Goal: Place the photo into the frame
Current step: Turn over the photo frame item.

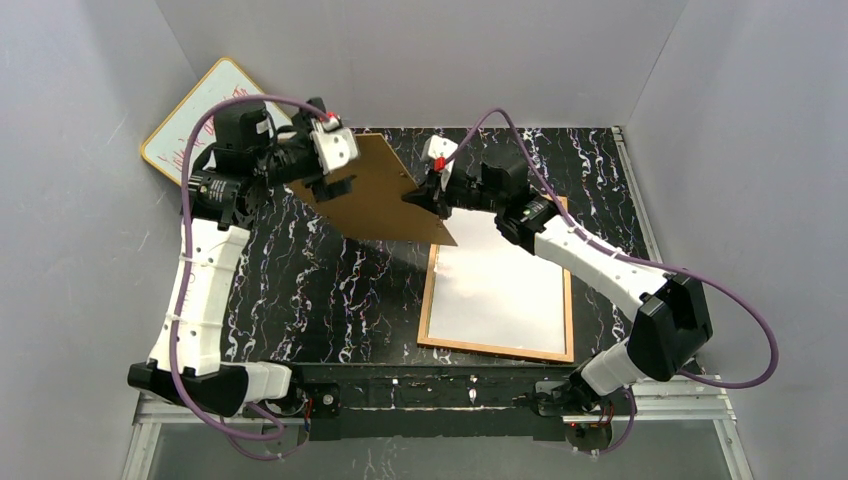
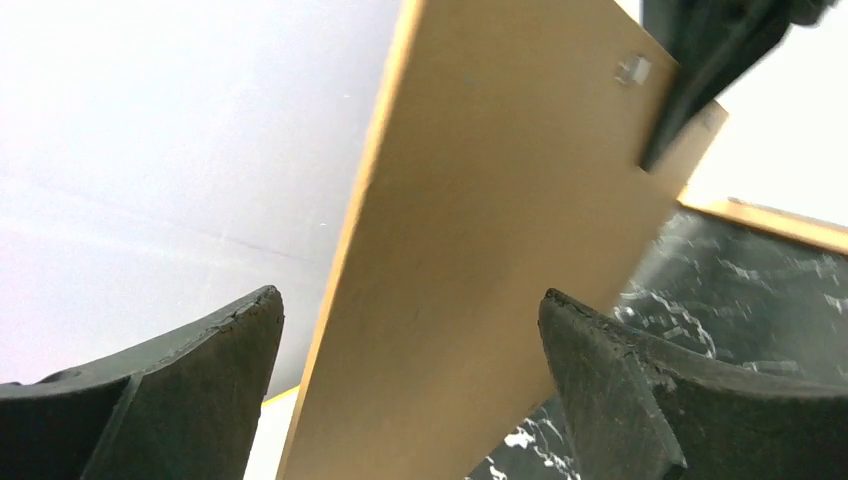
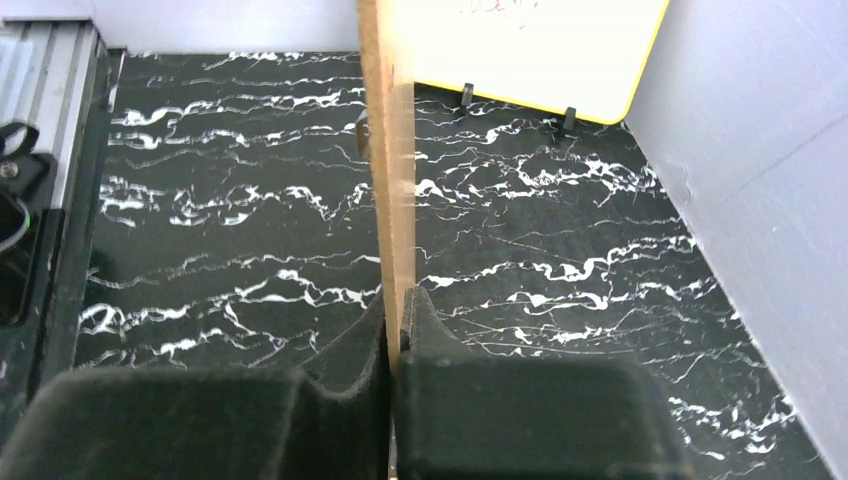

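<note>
The frame [image 1: 497, 350], orange-brown wood, lies flat on the table at the right, with a plain white sheet [image 1: 500, 285] inside it. No printed room scene shows, so I cannot tell whether this sheet is the photo. The frame's brown fibreboard back [image 1: 375, 195] is lifted and tilted above the table centre. My right gripper [image 1: 420, 195] is shut on the back's right edge, which shows edge-on in the right wrist view [image 3: 390, 150]. My left gripper [image 1: 330, 183] is open, its fingers [image 2: 230, 340] standing wide on either side of the back [image 2: 500, 250] without touching it.
A yellow-edged whiteboard [image 1: 195, 115] with red writing leans against the far-left wall; it also shows in the right wrist view [image 3: 540, 50]. The table [image 1: 310, 290] is black marble-patterned with grey walls on three sides. A metal rail [image 1: 430, 400] runs along the near edge.
</note>
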{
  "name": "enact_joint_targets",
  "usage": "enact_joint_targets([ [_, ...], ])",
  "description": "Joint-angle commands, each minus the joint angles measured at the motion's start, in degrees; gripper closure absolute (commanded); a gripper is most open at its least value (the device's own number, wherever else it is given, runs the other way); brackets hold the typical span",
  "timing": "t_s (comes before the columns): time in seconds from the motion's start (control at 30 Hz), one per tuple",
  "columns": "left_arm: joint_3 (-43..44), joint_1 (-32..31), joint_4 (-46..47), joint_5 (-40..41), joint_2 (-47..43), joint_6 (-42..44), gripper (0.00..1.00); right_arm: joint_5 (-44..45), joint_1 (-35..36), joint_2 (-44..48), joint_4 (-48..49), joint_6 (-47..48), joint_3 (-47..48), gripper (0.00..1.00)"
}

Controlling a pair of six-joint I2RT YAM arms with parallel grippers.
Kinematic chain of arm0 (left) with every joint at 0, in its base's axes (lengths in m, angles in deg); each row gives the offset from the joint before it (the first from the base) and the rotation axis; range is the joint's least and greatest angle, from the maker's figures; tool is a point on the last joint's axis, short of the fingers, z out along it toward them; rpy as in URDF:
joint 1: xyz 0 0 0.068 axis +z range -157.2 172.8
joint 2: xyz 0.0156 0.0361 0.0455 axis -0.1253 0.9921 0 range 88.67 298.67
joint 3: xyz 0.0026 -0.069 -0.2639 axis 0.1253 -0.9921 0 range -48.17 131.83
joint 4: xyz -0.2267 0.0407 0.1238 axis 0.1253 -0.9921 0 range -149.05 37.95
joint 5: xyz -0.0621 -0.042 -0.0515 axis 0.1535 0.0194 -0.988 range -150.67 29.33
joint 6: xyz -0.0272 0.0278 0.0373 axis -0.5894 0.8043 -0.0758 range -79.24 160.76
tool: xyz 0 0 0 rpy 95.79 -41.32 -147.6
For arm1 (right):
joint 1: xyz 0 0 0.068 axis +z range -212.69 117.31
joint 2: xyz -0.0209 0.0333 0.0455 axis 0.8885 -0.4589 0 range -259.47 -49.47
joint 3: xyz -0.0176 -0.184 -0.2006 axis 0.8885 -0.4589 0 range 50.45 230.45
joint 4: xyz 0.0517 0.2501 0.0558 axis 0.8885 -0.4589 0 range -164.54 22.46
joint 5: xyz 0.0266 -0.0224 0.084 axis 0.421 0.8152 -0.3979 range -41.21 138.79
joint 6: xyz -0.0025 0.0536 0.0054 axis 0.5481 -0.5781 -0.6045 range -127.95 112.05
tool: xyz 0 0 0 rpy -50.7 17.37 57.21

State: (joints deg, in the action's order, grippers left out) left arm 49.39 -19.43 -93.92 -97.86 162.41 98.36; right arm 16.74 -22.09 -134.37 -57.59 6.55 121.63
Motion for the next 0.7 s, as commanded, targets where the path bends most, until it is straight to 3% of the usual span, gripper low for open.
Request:
enact_joint_targets([
  [0.0, 4.39, -0.23, 14.10, 7.04, 1.45, -19.17, 0.02, 9.89, -0.40, 2.21, 14.10, -12.90, -2.86, 0.99],
  [0.17, 2.03, -0.18, 23.86, 15.19, 0.16, -27.56, 0.02, 14.68, -4.68, 3.54, 13.15, -26.15, -1.16, 0.99],
  [0.37, 0.02, -0.16, 23.46, 19.86, 0.40, -30.34, 0.02, 12.47, -13.24, 4.69, 4.49, -43.88, 1.46, 0.99],
  [0.47, -0.36, -0.16, 16.14, 18.03, 1.14, -27.45, 0.02, 12.46, -17.43, 7.46, 6.57, -53.95, -3.16, 0.99],
  [0.53, -0.82, -0.16, 7.81, 13.23, 1.32, -20.82, 0.02, 13.42, -19.73, 9.16, 8.44, -61.20, -6.39, 0.99],
  [0.67, -11.15, -0.32, -0.17, 7.55, -3.97, -8.63, 0.02, 12.56, -22.60, 11.72, 13.93, -76.79, -13.67, 0.99],
])
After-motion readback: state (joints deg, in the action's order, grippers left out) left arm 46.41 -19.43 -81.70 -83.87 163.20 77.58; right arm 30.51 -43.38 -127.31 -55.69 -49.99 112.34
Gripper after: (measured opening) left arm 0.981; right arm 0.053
